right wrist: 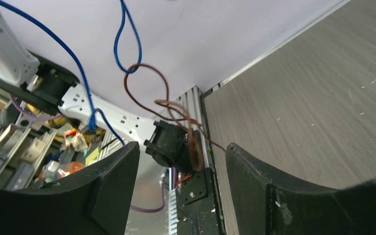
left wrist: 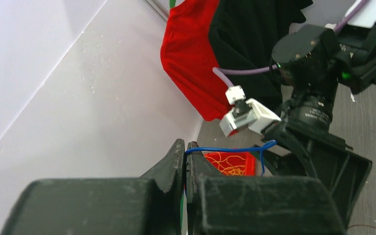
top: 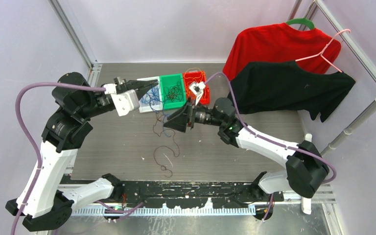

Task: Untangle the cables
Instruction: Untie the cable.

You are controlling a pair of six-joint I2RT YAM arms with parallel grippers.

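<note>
Item 1: L gripper (top: 152,84), just left of green bin (top: 172,75); jaws were clamped on blue cable (left wrist: 225,150).
Item 2: R gripper (top: 172,123), near side of green bin; jaws stood apart, nothing held.
Item 3: brown cable (right wrist: 194,142), hooked thru a blue loop, trailed in loose loops on table (top: 117,142), near side of green bin.
Item 4: orange cables (top: 195,77) lay in red bin (top: 204,95), touching green bin's right side.

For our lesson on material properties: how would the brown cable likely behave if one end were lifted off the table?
Probably floppy: the brown cable hangs in slack curls and trails in loose loops on the table. Likely very light: it seems to hang from the thin blue cable where their loops interlink. That link may snag rather than slip free.
</note>
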